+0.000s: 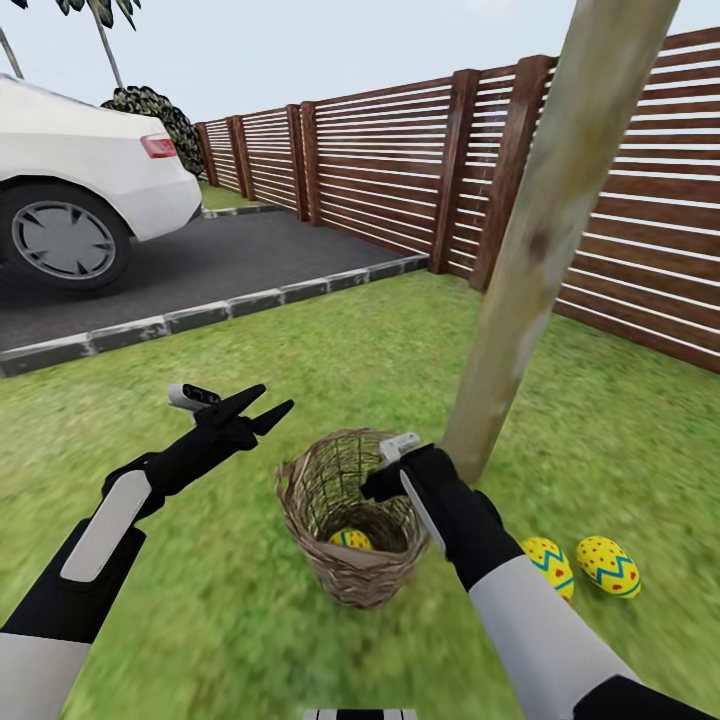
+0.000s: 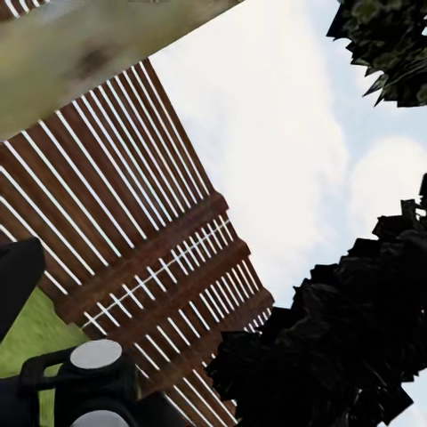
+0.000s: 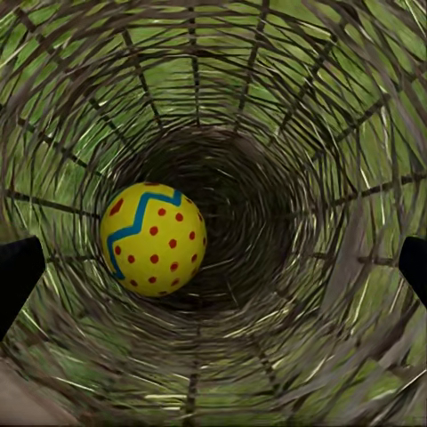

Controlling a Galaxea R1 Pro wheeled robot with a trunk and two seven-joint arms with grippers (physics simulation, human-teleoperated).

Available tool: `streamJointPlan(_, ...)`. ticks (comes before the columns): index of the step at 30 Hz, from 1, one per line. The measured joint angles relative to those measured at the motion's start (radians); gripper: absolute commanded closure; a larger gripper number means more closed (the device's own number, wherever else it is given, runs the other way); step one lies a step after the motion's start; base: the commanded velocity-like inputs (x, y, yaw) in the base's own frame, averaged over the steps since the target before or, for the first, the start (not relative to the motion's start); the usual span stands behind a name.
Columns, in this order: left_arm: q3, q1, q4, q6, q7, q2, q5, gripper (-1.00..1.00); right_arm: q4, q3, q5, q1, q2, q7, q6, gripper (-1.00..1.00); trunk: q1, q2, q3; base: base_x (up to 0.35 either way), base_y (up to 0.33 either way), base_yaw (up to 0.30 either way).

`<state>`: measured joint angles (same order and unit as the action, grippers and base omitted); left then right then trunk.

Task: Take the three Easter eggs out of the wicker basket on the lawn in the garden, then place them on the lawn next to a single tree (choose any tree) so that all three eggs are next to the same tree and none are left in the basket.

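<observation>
The wicker basket (image 1: 358,582) stands on the lawn (image 1: 200,600) just in front of the tree (image 1: 540,250). One yellow Easter egg (image 1: 350,540) with a blue zigzag and red dots lies at its bottom, seen close in the right wrist view (image 3: 153,238). My right gripper (image 1: 372,490) reaches into the basket mouth, open, its fingertips (image 3: 18,277) spread wide above the egg without touching it. Two more eggs (image 1: 548,566) (image 1: 607,565) lie on the grass by the tree's foot. My left gripper (image 1: 262,408) hovers open and empty, left of the basket.
A slatted wooden fence (image 1: 400,170) runs behind the tree. The asphalt driveway (image 1: 200,265) with its grey stone edging (image 1: 200,315) and a white car (image 1: 80,190) lies at the far left. Open grass spreads around the basket.
</observation>
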<state>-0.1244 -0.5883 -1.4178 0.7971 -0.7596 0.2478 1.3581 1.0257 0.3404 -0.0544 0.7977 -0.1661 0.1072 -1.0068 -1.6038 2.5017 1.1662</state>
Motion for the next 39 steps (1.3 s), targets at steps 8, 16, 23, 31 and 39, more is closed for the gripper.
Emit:
streamJointPlan(8,0.0,0.0,0.0,0.0,0.001,0.0,-0.001,-1.0,-0.06,0.0,0.002,0.0,-0.001,-0.017,0.001,-1.0,0.0,0.0,0.0,0.322,0.0,0.0)
streamJointPlan(16,-0.001,0.0,0.002,-0.001,0.001,-0.001,-0.001,-1.0,-0.144,-0.002,0.039,-0.001,-0.001,-0.009,0.01,-1.0,0.0,0.0,0.0,0.23,0.0,0.0)
streamJointPlan(23,-0.001,0.001,0.013,-0.001,0.002,-0.002,0.001,-1.0,-0.217,-0.002,0.14,-0.001,-0.001,0.007,0.01,-1.0,0.0,0.0,0.0,0.007,0.0,0.0)
streamJointPlan(31,-0.001,0.0,0.021,-0.002,0.0,-0.001,0.001,-1.0,-0.224,-0.002,0.141,-0.001,0.0,0.093,0.012,-1.0,0.0,0.0,0.0,0.0,0.0,0.0)
streamJointPlan(39,0.0,0.001,0.024,-0.003,0.0,-0.002,0.002,-1.0,-0.234,-0.002,0.141,-0.001,0.0,0.096,0.016,-1.0,0.0,0.0,0.0,0.0,0.0,0.0)
